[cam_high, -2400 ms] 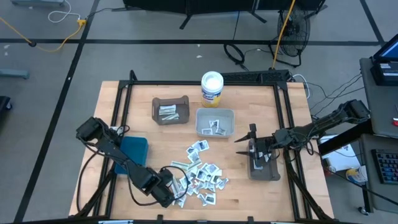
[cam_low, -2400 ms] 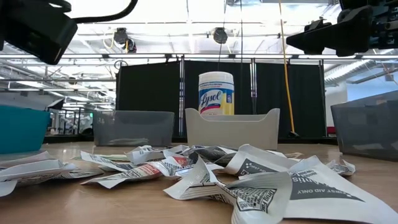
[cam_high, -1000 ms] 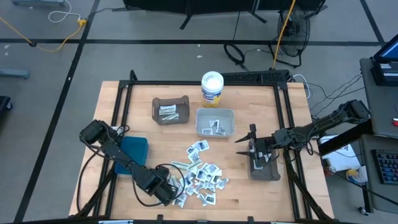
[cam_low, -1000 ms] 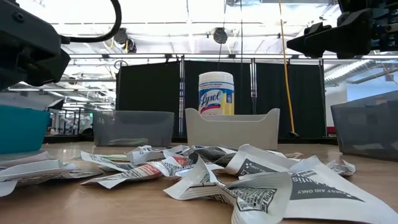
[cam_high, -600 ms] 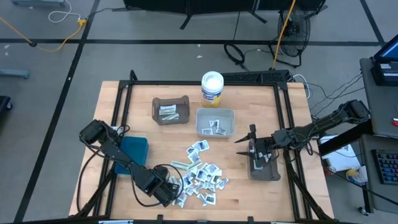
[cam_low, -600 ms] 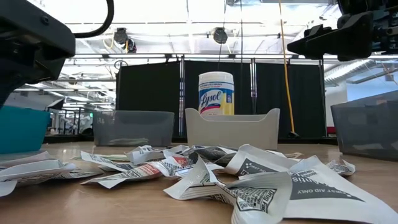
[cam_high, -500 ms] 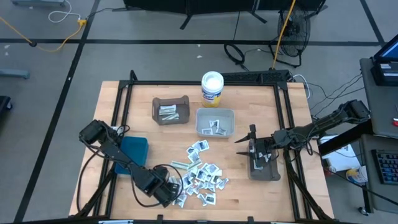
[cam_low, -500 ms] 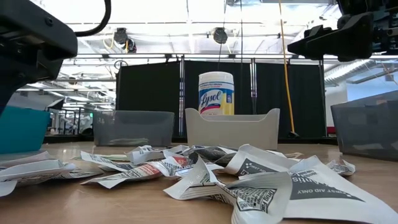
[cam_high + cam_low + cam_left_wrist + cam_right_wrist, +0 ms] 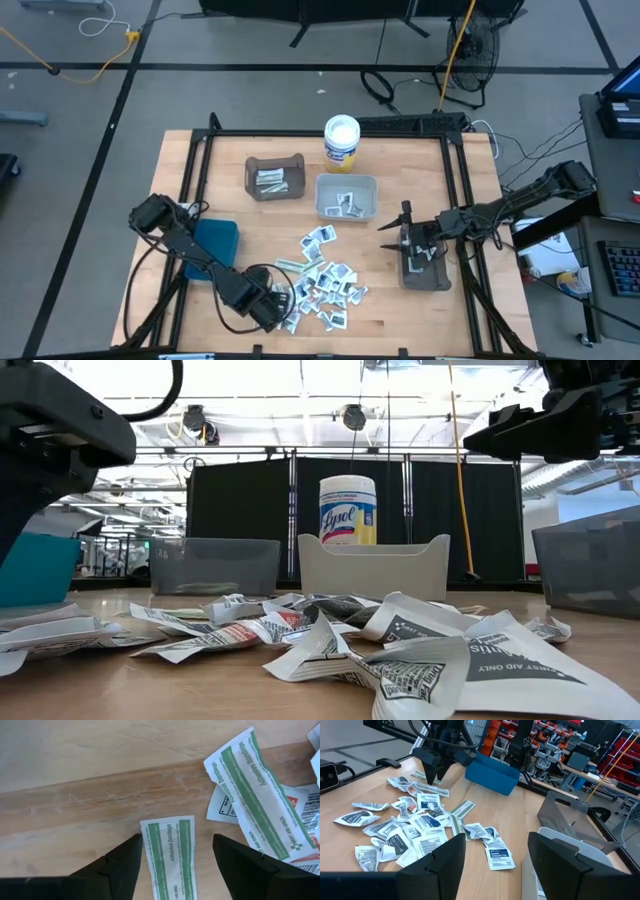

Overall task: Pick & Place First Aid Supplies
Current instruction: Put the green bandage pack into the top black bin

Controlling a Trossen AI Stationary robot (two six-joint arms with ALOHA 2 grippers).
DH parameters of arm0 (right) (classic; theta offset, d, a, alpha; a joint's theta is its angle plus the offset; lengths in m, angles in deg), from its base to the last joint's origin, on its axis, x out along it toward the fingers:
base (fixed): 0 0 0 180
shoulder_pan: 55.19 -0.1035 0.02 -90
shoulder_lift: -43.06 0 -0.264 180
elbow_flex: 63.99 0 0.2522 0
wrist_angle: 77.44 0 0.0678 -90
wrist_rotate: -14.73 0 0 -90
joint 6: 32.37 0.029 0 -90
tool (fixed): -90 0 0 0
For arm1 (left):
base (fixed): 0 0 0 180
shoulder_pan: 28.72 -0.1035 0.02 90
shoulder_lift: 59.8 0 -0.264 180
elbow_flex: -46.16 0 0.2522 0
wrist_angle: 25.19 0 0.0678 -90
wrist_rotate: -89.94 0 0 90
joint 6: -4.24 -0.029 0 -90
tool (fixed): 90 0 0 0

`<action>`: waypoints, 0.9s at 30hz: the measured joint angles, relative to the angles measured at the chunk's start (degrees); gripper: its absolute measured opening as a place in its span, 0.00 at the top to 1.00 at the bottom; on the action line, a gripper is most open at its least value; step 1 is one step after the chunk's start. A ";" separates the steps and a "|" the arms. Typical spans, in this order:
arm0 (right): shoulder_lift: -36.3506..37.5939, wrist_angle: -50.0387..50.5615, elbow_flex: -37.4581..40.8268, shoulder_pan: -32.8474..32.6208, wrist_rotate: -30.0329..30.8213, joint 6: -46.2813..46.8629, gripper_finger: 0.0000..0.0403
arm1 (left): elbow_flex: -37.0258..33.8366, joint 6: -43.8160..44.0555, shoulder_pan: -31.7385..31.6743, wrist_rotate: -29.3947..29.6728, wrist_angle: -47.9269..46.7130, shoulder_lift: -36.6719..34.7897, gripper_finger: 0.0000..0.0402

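The first aid supplies lie as a pile of small white packets and strips on the table's near middle; the pile also shows in the low view and the right wrist view. My left gripper is open at the pile's left edge, pointing down. Its fingers stand on either side of a green-striped adhesive bandage strip that lies flat on the wood. My right gripper is open and empty above the dark grey bin at the right; its fingers frame the pile from afar.
A brown bin with strips and a light grey bin with packets stand at the far middle. A white round tub stands behind them. A blue bin sits at the left, beside my left arm.
My left gripper has gone down toward the left edge of the pile, its dark body sinking lower in the low view. The packets have stayed where they were.
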 joint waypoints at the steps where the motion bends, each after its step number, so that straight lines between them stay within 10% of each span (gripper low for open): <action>1: 0.00 0.00 0.00 0.00 0.00 0.00 0.48 | 0.00 -0.28 -0.24 -0.32 0.01 0.00 0.37; 16: 0.00 0.13 0.00 -0.02 -0.04 1.37 0.48 | 1.88 -0.92 -0.97 -3.01 -3.63 0.57 0.38; 27: 0.00 0.17 0.00 -0.02 -0.15 2.73 0.48 | 2.32 -4.44 -0.91 -3.02 -4.82 0.59 0.59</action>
